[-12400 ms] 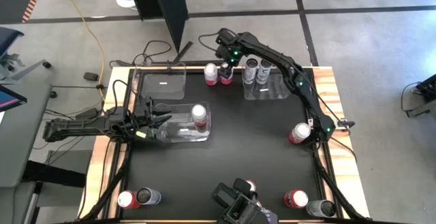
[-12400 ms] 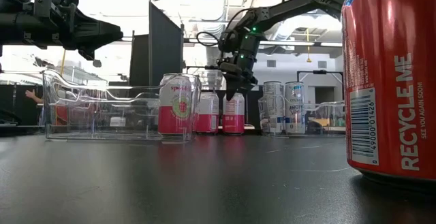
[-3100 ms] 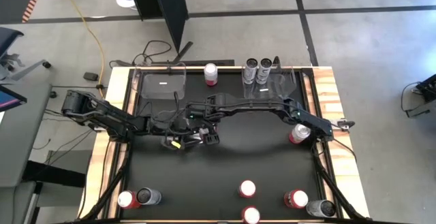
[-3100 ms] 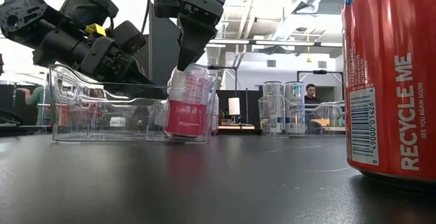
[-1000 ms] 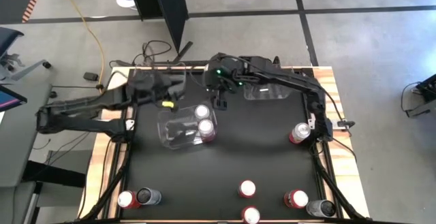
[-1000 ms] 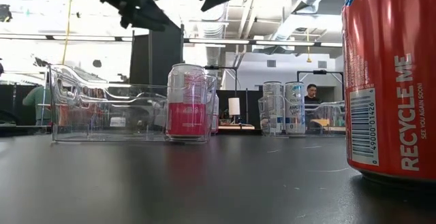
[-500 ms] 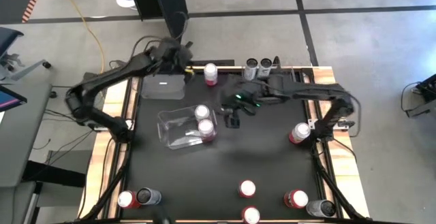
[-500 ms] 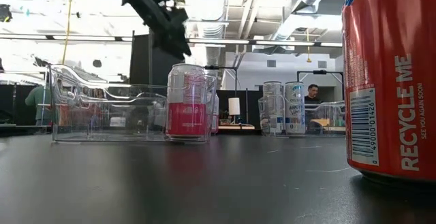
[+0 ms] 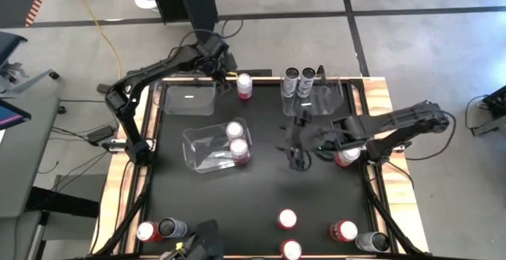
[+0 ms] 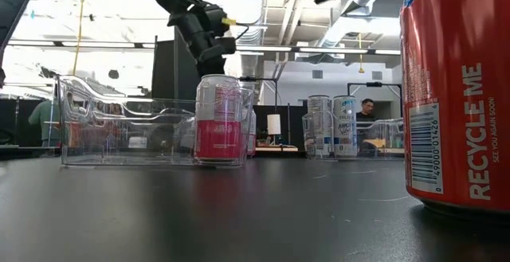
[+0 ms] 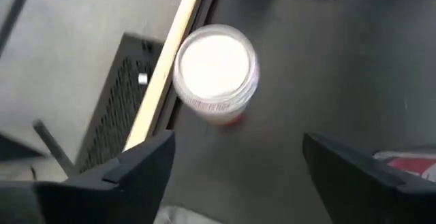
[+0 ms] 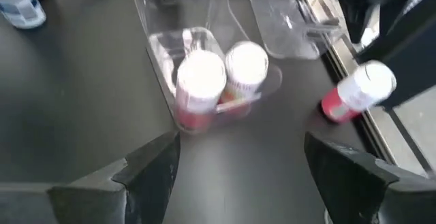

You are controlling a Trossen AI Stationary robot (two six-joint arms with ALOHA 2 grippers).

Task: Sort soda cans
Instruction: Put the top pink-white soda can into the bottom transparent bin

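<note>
Two pink-and-white soda cans (image 9: 236, 139) stand in a clear bin (image 9: 202, 149) left of the table's middle. A lone pink can (image 9: 245, 84) stands at the far edge. My left gripper (image 9: 227, 70) hovers open just left of and above it; in its wrist view the can (image 11: 216, 64) lies ahead of the spread fingers (image 11: 139, 166). Two silver cans (image 9: 299, 79) stand in the far-right bin (image 9: 320, 100). My right gripper (image 9: 296, 159) hangs open over the table's middle, facing the bin with the pink cans (image 12: 221, 74).
An empty clear bin (image 9: 190, 99) sits at the far left. A can (image 9: 345, 156) stands by the right edge, partly under my right arm. Several more cans (image 9: 286, 218) stand along the near edge; one red can (image 10: 454, 95) stands right in front of the low camera.
My left gripper has swung from over the bin with the pink cans toward the far edge, ending beside the lone pink can. My right gripper has drawn away from the far side, toward the table's right and near side, and risen. One pink can has moved from the far edge into the bin left of the table's middle.
</note>
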